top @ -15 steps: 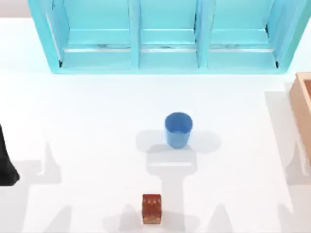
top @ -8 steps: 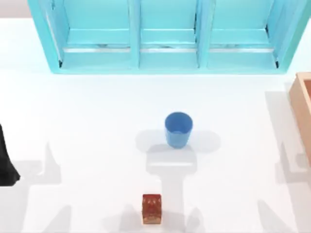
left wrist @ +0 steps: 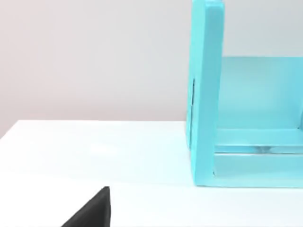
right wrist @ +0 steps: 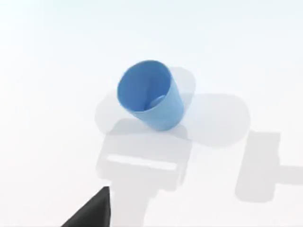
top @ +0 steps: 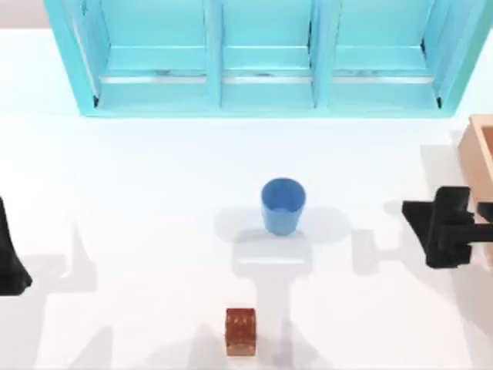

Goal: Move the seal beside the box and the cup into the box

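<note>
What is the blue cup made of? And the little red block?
The cup looks like smooth matte plastic: even blue, no pattern, though that is a guess. The seal looks like polished stone, since its reddish-brown surface is mottled with lighter flecks.

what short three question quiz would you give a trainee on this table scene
1. True or false: the cup already sits inside the box.
2. Which is nearer the table's front edge in the top view: A) the cup, B) the seal?
3. Fill in: the right tool is over the table between the box and the ____.

Key: 1 false, the cup stands upright mid-table; 2 B; 3 cup. The left arm sits at the table's left edge.
</note>
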Available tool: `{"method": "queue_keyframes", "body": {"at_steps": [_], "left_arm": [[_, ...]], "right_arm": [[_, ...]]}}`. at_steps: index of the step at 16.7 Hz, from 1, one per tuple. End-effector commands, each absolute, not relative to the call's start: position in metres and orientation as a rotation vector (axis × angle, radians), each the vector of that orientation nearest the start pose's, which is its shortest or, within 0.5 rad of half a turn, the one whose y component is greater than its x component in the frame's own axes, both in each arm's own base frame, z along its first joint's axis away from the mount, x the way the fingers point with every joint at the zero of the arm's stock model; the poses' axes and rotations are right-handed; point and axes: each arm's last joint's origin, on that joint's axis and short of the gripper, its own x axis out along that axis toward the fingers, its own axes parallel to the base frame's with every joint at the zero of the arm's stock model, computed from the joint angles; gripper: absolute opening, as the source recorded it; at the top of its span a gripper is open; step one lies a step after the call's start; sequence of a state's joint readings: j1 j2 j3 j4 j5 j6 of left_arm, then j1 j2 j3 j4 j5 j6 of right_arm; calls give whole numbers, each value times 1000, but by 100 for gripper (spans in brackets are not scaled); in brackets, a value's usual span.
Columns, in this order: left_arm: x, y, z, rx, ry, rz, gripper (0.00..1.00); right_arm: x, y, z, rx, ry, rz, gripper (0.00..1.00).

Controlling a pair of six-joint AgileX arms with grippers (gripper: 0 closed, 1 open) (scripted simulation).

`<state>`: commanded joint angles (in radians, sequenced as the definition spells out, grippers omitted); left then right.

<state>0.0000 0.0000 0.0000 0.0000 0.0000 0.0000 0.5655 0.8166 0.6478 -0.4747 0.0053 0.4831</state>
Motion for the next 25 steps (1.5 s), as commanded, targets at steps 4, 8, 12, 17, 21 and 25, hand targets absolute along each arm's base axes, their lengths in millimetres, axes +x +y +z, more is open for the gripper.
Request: {"method": "queue_keyframes", "body": {"at_steps": [4, 8, 12, 17, 21, 25], "left_arm": [[106, -1, 160, 0, 0, 0, 100], [106, -1, 160, 0, 0, 0, 100], [106, -1, 160, 0, 0, 0, 100], [106, -1, 160, 0, 0, 0, 100], [106, -1, 160, 0, 0, 0, 100], [106, -1, 160, 0, 0, 0, 100]], "right_arm": [[172, 166, 269, 257, 1051, 372, 100], [187, 241, 262, 184, 1296, 274, 100], [196, 299, 237, 95, 1456, 136, 100], [202, 337, 206, 17, 1558, 9, 100], [203, 342, 202, 8, 1571, -8, 100], [204, 341, 201, 11, 1570, -10, 100]]}}
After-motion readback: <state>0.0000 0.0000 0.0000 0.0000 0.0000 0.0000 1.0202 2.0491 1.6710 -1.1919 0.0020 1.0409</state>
